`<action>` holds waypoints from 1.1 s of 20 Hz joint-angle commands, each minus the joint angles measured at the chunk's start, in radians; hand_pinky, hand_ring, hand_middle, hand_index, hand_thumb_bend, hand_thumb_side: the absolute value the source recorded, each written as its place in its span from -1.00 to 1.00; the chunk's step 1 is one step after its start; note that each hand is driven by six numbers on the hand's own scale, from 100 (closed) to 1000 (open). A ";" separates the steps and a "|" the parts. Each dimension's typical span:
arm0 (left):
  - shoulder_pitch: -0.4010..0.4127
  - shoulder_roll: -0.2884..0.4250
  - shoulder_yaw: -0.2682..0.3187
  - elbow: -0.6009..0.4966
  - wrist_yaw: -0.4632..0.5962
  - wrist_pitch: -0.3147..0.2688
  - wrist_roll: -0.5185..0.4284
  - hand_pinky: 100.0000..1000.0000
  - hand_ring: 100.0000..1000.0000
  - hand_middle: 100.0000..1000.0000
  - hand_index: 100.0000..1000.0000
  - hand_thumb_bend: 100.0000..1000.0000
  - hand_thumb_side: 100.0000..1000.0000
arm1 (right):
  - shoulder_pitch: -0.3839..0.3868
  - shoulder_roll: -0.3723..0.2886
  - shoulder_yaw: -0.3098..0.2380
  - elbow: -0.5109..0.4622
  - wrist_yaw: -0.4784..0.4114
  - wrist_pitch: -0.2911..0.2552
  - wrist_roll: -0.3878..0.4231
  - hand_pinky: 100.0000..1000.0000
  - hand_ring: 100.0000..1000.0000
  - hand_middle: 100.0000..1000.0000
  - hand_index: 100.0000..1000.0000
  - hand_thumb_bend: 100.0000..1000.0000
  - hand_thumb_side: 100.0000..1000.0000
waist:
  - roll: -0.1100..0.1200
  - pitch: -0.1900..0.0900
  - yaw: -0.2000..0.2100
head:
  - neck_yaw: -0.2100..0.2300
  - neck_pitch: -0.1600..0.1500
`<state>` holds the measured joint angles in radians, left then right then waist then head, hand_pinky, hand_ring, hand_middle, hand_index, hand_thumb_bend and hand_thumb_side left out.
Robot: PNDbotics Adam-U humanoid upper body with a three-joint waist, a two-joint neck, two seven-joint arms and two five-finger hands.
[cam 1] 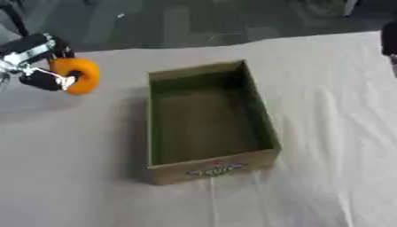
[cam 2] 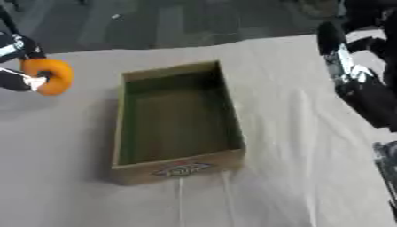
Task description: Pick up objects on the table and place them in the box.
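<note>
One orange ring (cam 1: 77, 74) in our left hand (cam 1: 40, 62), fingers curled round it, held above white cloth (cam 1: 70, 168), left of box (cam 1: 209, 170) and apart from it. Box open, sits mid-table, nothing visible inside. Our right arm (cam 2: 360, 84) shows at right edge; we cannot tell whether its hand is open or closed.
</note>
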<state>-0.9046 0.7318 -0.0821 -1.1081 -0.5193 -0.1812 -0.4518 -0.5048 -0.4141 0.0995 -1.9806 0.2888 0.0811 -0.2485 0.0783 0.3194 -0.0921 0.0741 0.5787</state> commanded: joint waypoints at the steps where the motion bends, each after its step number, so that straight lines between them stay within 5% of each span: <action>1: -0.013 0.054 0.005 -0.068 0.054 0.010 -0.013 0.00 0.07 -0.02 -0.14 -1.00 -1.00 | -0.007 -0.004 -0.010 -0.019 -0.001 -0.001 -0.004 -0.03 0.61 -0.02 0.54 -0.33 0.38 | -0.004 -0.030 0.003 | -0.005 0.005; 11: -0.043 0.044 -0.057 -0.293 0.148 0.017 -0.031 -0.03 0.03 -0.05 -0.17 -1.00 -1.00 | -0.002 0.013 -0.010 -0.019 0.001 -0.002 -0.002 -0.03 0.61 -0.01 0.54 -0.34 0.38 | -0.011 -0.061 0.005 | -0.008 0.020; 22: -0.131 -0.077 -0.120 -0.323 0.176 0.030 -0.089 -0.04 0.03 -0.02 -0.20 -1.00 -0.98 | -0.009 0.029 -0.006 -0.019 0.002 -0.007 0.004 -0.02 0.61 -0.01 0.54 -0.35 0.37 | -0.019 -0.081 0.002 | 0.003 0.032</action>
<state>-1.0095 0.6481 -0.2035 -1.4142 -0.3479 -0.1498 -0.5346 -0.4988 -0.3783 0.0995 -1.9806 0.2888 0.0771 -0.2445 0.0640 0.2615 -0.0897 0.0732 0.6055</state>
